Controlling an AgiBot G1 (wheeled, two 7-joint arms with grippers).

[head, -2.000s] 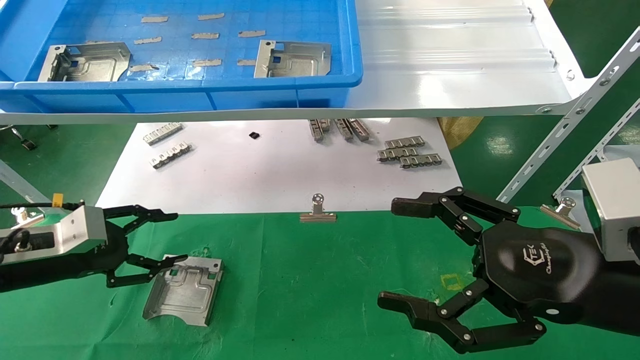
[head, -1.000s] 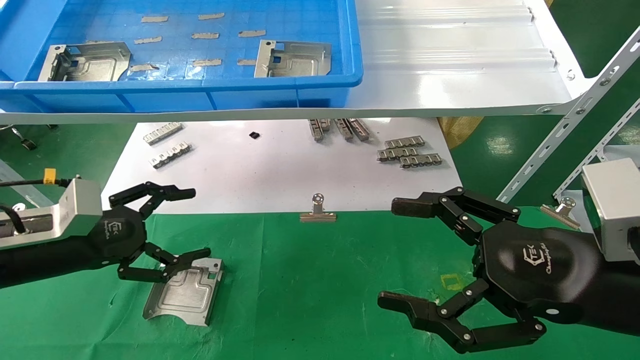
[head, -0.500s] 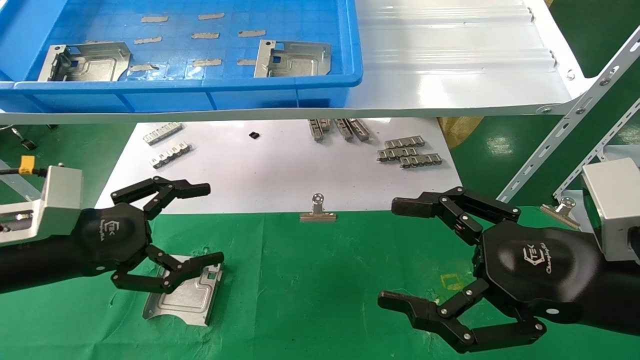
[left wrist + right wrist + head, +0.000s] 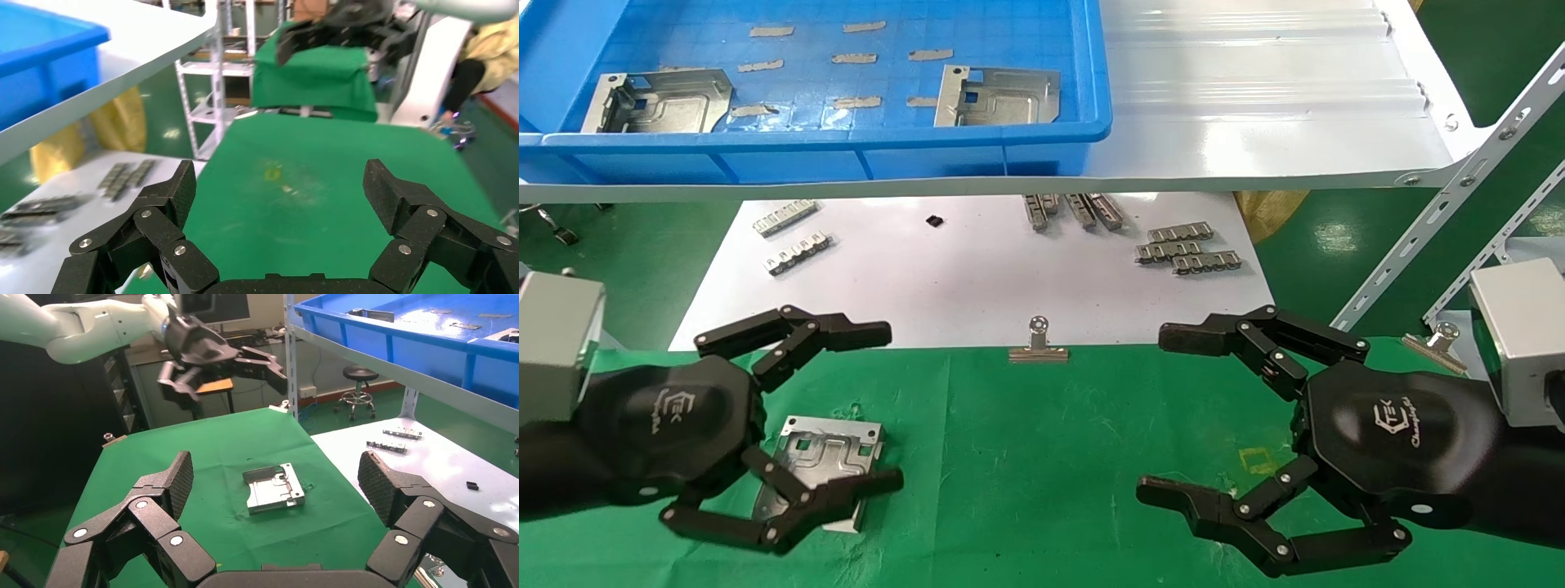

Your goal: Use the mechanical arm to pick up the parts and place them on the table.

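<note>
Black claw fingers of left gripper were spread, empty, above stamped plate lying flat on green cloth table. Right gripper was also spread, idle, well apart. Two more plates sat in blue bin on white shelf. Risk: lower finger catching plate flange, dragging it. Shelf edge overhangs reach path; table centre open.

White logo on glossy black shell of right gripper: angular emblem with letters "TEK" and a line of script beneath, too small to make out. Same white emblem and "TEK" on shell of left gripper, its script likewise unreadable. No other text, numbers or signs legible.
</note>
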